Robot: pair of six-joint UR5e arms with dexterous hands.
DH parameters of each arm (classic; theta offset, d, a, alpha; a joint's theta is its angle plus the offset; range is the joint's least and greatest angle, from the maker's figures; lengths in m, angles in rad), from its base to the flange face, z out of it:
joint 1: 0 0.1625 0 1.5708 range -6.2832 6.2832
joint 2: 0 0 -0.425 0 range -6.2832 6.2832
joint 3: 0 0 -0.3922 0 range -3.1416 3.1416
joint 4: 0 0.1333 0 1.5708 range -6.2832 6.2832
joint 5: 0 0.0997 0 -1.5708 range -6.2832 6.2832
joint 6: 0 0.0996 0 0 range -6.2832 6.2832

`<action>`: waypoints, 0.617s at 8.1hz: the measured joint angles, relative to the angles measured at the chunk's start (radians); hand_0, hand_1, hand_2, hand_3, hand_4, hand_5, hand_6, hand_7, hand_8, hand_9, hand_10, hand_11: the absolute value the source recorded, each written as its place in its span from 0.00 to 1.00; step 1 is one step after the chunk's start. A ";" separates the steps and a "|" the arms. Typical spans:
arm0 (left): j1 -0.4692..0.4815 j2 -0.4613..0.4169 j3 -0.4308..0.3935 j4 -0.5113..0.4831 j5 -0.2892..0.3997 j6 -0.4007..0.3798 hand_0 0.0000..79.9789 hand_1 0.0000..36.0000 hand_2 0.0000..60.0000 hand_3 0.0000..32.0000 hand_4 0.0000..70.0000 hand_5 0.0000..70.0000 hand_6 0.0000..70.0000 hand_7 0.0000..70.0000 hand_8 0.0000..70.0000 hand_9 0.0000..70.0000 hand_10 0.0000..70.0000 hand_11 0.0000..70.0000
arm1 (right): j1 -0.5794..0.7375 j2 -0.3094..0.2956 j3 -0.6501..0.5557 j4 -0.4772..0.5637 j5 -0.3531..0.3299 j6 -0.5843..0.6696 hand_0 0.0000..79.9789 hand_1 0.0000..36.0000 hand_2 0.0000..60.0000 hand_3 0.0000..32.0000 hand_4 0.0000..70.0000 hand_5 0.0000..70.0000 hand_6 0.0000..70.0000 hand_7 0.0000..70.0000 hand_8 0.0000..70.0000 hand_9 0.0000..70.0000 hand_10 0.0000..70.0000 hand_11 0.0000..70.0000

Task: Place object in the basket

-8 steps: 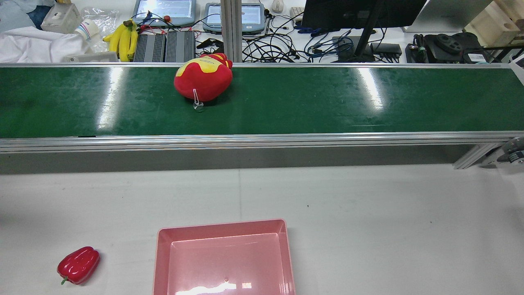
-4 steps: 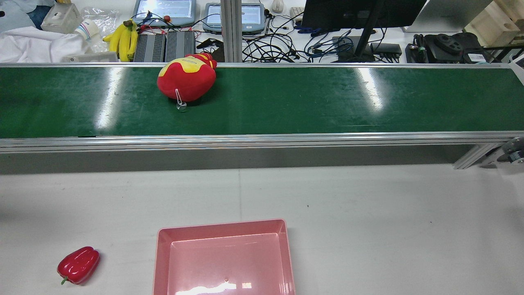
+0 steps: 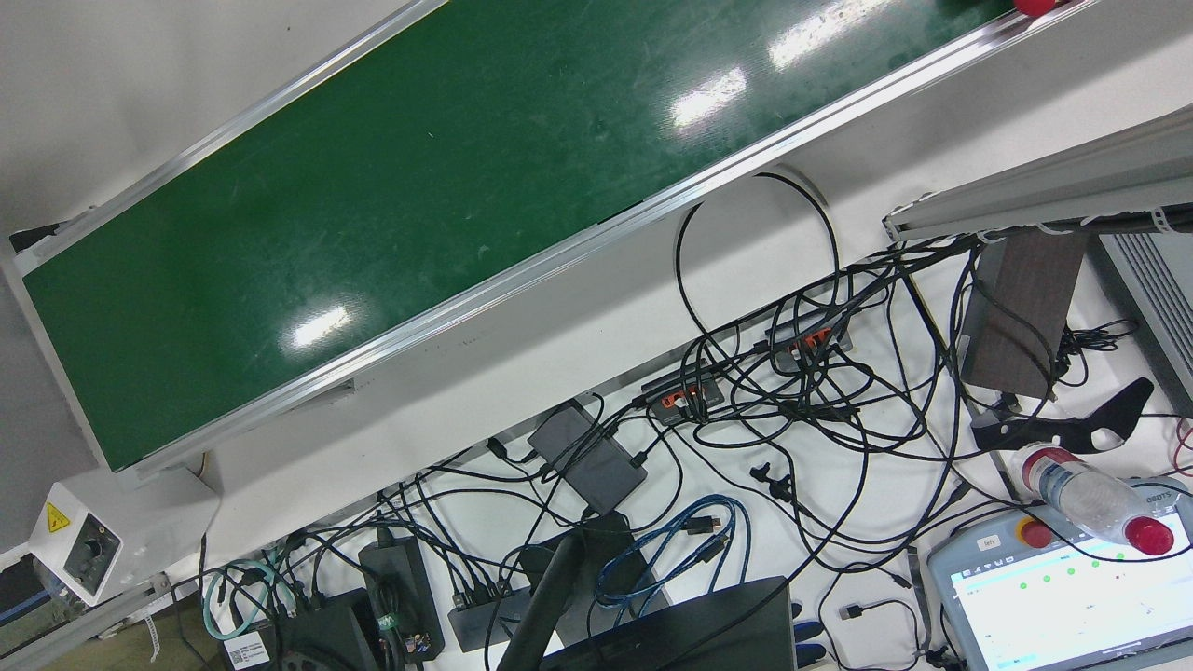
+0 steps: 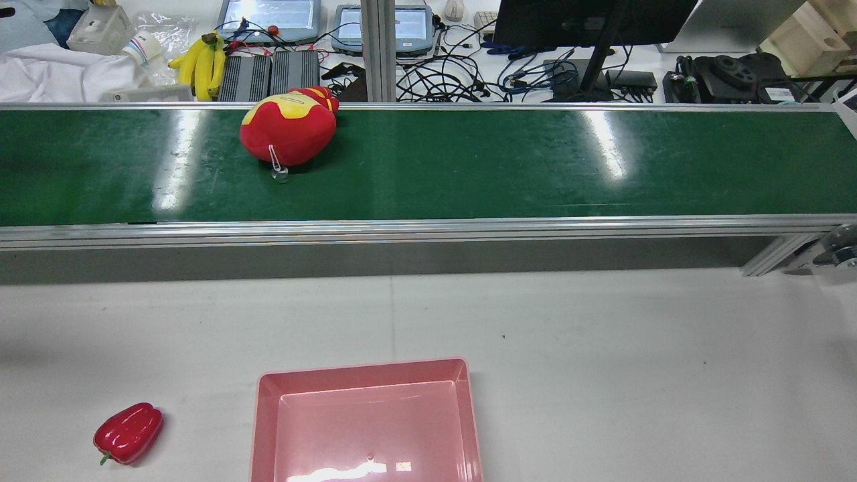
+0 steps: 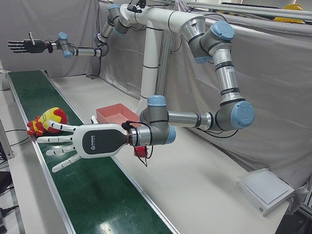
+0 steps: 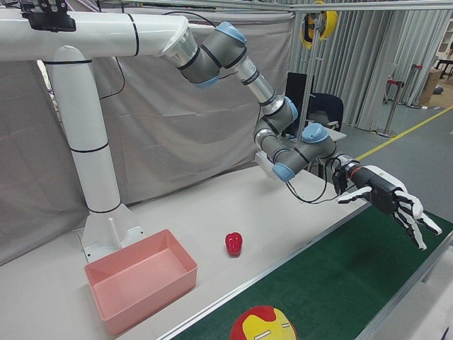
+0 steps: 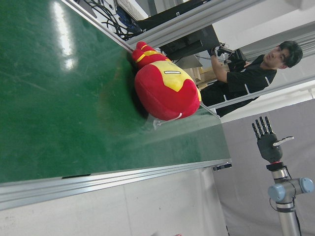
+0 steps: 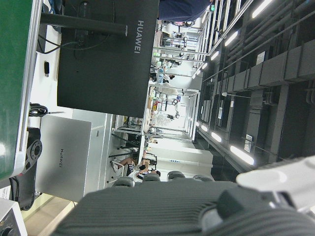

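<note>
- Left hand [image 5: 80,141] hovers flat over the green conveyor belt [image 4: 469,167], fingers spread and holding nothing, fingertips well away from the plush toy.
- Right hand [image 6: 393,202] is likewise splayed and empty, above the belt's other end.
- Red-and-yellow plush toy [image 4: 288,130] lies on the belt by its far rail; it has travelled along the belt toward the rear view's left over the last second.
- Pink basket [image 4: 367,422] stands on the desk [image 4: 602,375] with nothing inside.
- Red bell pepper [image 4: 128,433] lies on the desk, apart from the basket, unmoved.
- Black monitor [image 8: 106,54] beyond the belt reads "HUAWEI".
</note>
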 measured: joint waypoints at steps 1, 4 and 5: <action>0.015 0.000 -0.060 0.053 -0.001 0.040 0.72 0.40 0.00 0.89 0.00 0.43 0.02 0.12 0.18 0.20 0.05 0.10 | 0.000 0.000 0.000 0.000 0.000 0.000 0.00 0.00 0.00 0.00 0.00 0.00 0.00 0.00 0.00 0.00 0.00 0.00; 0.110 -0.014 -0.164 0.175 -0.050 0.133 0.72 0.42 0.00 0.91 0.00 0.46 0.03 0.12 0.18 0.19 0.03 0.08 | -0.001 0.000 -0.001 0.000 0.000 0.000 0.00 0.00 0.00 0.00 0.00 0.00 0.00 0.00 0.00 0.00 0.00 0.00; 0.152 -0.035 -0.168 0.213 -0.072 0.160 0.71 0.41 0.00 0.92 0.00 0.46 0.03 0.12 0.17 0.19 0.02 0.07 | -0.001 0.000 -0.001 0.000 0.000 0.000 0.00 0.00 0.00 0.00 0.00 0.00 0.00 0.00 0.00 0.00 0.00 0.00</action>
